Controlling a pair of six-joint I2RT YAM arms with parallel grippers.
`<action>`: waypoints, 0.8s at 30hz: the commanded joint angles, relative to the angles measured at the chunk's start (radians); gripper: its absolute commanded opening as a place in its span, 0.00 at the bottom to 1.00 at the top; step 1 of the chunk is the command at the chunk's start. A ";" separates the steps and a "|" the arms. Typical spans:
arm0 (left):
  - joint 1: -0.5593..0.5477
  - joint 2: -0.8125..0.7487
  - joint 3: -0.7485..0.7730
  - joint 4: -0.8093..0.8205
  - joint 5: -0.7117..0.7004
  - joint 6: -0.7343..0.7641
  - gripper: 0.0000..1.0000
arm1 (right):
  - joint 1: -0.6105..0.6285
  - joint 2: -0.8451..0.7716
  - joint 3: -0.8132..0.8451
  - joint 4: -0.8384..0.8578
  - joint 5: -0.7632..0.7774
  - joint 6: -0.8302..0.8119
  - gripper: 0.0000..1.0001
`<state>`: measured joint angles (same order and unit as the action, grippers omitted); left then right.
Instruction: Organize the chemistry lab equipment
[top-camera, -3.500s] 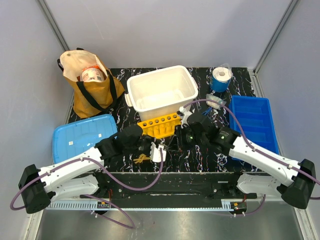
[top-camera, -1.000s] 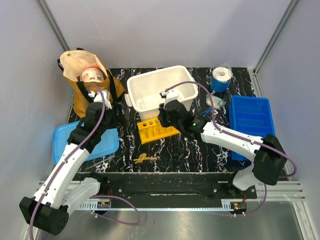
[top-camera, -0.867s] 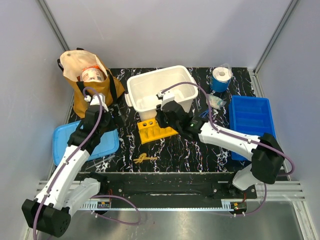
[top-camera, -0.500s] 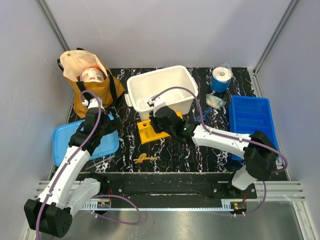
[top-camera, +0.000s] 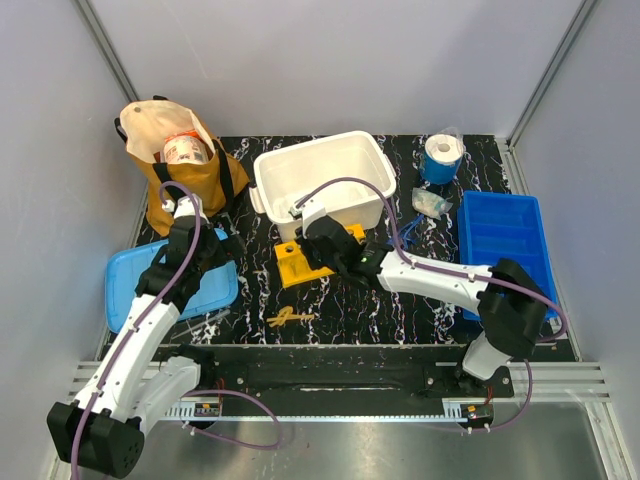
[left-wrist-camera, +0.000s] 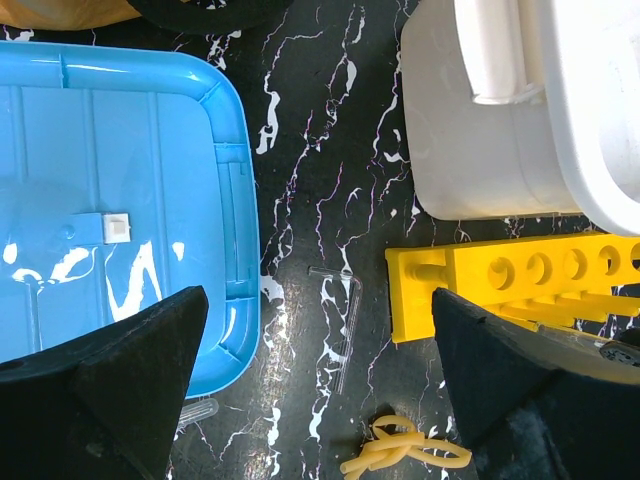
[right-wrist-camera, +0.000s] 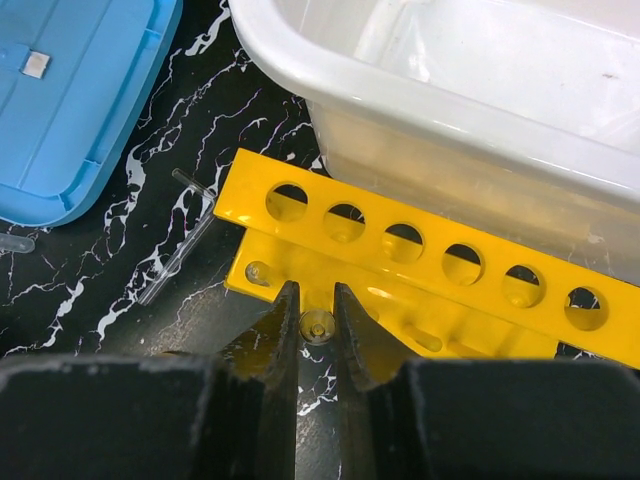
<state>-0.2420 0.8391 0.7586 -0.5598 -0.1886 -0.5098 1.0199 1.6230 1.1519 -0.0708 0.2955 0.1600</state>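
right gripper (right-wrist-camera: 315, 300) is pinching what looks like a thin clear tube (right-wrist-camera: 317, 326) upright, hole row of the yellow rack (right-wrist-camera: 373, 232) just at 12 o'clock in wrist cam, running approx 10-to-4, so it's way nearer than the spread-wide left gripper (left-wrist-camera: 318, 300).

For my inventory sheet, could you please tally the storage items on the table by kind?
Bins: 2 (white tub, blue tray)
Lids: 1 (light blue lid)
Racks: 1 (yellow rack)
Bags: 1 (brown bag)
Total: 5
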 joint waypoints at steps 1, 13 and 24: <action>0.004 -0.012 -0.001 0.029 -0.018 0.002 0.99 | 0.009 0.021 0.032 0.052 0.027 -0.013 0.14; 0.004 -0.003 -0.001 0.029 -0.011 0.004 0.99 | 0.011 0.078 0.023 0.060 0.024 0.003 0.15; 0.004 -0.003 -0.004 0.046 0.041 0.025 0.99 | 0.009 0.060 0.045 0.016 0.054 0.076 0.32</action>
<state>-0.2420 0.8394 0.7586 -0.5594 -0.1783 -0.5022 1.0203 1.7172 1.1519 -0.0502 0.2996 0.1886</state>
